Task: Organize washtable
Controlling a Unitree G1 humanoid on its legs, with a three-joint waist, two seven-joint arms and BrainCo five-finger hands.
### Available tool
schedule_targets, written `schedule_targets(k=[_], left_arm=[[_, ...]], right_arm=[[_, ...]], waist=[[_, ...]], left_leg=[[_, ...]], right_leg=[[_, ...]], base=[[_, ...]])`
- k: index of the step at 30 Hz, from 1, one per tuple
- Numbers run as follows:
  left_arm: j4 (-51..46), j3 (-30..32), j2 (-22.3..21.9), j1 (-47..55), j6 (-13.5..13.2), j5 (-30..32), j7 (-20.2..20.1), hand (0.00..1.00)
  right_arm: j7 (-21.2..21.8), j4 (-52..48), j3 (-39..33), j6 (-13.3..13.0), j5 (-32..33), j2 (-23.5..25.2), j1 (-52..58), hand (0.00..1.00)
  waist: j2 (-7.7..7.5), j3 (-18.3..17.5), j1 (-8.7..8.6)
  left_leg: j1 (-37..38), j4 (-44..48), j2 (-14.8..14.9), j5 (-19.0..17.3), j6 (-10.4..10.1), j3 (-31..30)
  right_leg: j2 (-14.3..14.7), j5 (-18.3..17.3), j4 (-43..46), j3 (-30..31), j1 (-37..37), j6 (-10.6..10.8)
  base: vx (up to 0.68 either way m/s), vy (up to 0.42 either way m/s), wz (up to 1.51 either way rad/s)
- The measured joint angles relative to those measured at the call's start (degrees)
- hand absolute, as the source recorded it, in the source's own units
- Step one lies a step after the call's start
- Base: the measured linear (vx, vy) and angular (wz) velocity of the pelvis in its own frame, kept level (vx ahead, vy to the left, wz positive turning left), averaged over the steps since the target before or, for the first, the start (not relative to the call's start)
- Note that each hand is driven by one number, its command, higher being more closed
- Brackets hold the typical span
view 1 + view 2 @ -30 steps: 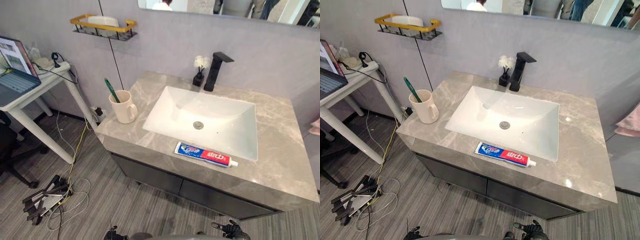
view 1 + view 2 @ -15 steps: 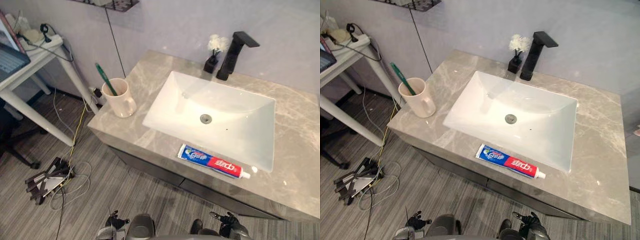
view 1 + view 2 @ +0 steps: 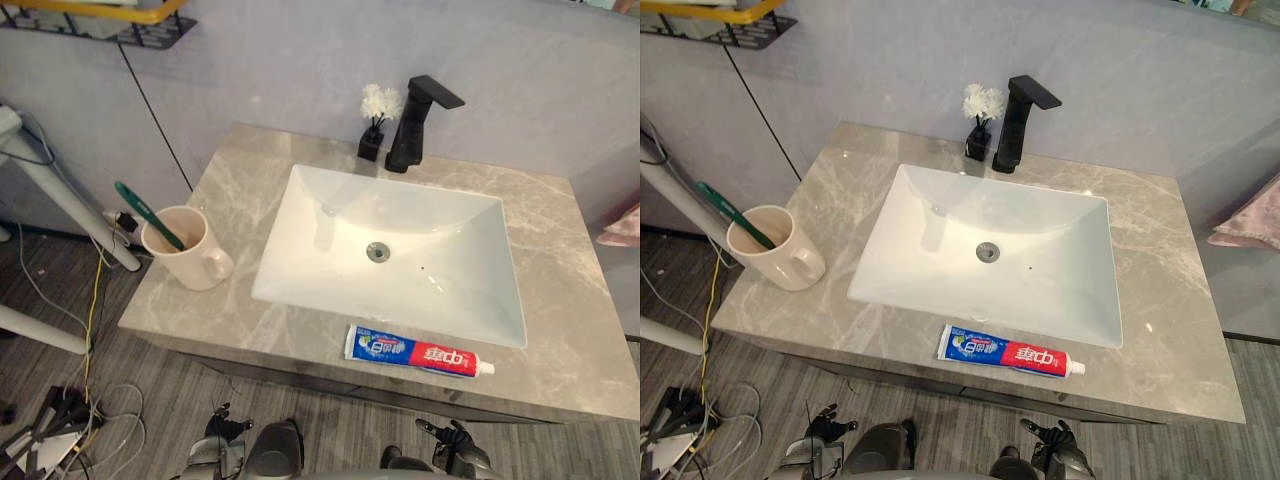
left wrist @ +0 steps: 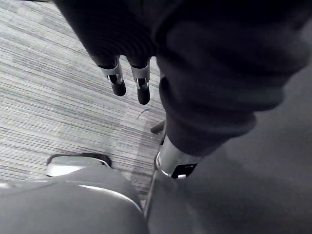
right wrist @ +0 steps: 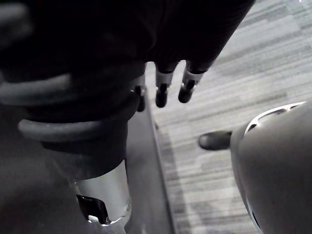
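Note:
A toothpaste tube [image 3: 420,353] lies flat on the grey marble washtable [image 3: 560,300], along its front edge, just before the white sink [image 3: 440,215]. A cream mug [image 3: 185,255] with a green toothbrush [image 3: 145,212] standing in it sits at the washtable's left end. A black faucet [image 3: 415,120] and a small black vase with a white flower [image 3: 375,125] stand behind the sink. My left hand [image 4: 129,80] and right hand [image 5: 170,87] hang low over the striped floor, fingers straight, holding nothing, well below the washtable.
A yellow-rimmed wire shelf [image 3: 100,18] hangs on the wall at the upper left. White table legs [image 3: 55,195] and loose cables [image 3: 60,440] are on the floor to the left. A pink cloth [image 3: 1250,225] shows at the right edge.
The camera has swung so the washtable sits more centred and the laptop on the side table has left the picture. The tube, mug and faucet keep their places on the washtable.

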Motion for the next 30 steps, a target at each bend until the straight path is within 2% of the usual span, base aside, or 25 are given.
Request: schedule_targets(k=[9, 16, 22, 23, 26, 30], left_arm=[[1.19, 0.19, -0.14, 0.48, 0.00, -0.49, 0.16, 0.00], [1.67, 0.63, -0.13, 1.33, 0.04, -1.02, 0.27, 0.00], [1.67, 0.45, 0.11, 3.00, 0.04, -1.03, 0.33, 0.00], [1.69, 0.34, 0.18, 3.49, 0.04, -1.01, 0.37, 0.00], [1.74, -0.14, 0.20, 3.56, 0.07, -0.94, 0.48, 0.00], [1.68, -0.18, 0.21, 3.85, 0.08, -0.47, 1.25, 0.00]], right_arm=[[-0.10, 0.02, -0.66, -0.06, 0.10, -0.71, 1.58, 0.00], [-1.15, -0.01, -0.70, -0.12, 0.20, -0.64, 3.09, 0.00], [-1.54, -5.01, -2.04, -0.32, 1.08, -0.60, 3.78, 0.00], [-2.14, -7.49, -3.04, -0.52, 1.21, -0.77, 3.91, 0.00], [-3.80, -15.38, -6.77, -1.28, 1.29, -1.10, 4.90, 0.00], [-6.08, -23.80, -13.89, -0.33, 0.02, -1.31, 7.54, 0.00]], waist=[[-0.03, -1.07, -0.23], [-1.06, -1.74, -0.40], [-1.54, -2.73, -1.07], [-1.55, -3.12, -1.63], [-1.46, -3.81, -1.67], [-1.09, -4.00, -2.36]], left_leg=[[4.58, -10.65, -0.45, 6.95, -1.20, -1.98], [9.69, -21.62, -1.23, 13.56, -2.09, -2.45], [10.65, -23.69, -1.72, 13.78, -2.38, -3.52], [10.65, -23.71, -1.77, 13.78, -2.38, -3.48], [10.69, -23.54, -1.75, 13.76, -2.34, -3.25], [10.64, -22.77, -1.71, 13.56, -1.42, -3.08]], right_leg=[[0.27, 0.16, -0.47, -3.27, 0.79, -0.20], [-0.18, -0.09, -1.00, -3.81, 0.98, -0.65], [-0.12, 0.23, -1.43, -2.61, 0.05, -1.06], [-0.12, 0.27, -1.62, -2.44, 0.05, -1.05], [0.08, 1.19, -2.30, -1.63, 0.04, -0.93], [0.28, 1.94, -2.95, -1.10, 0.36, -0.33]], base=[[-0.03, -0.062, 0.09], [-0.13, -0.032, 0.02], [-0.04, 0.010, -0.15], [0.03, 0.018, -0.07], [0.06, 0.010, -0.11], [0.09, -0.001, -0.10]])
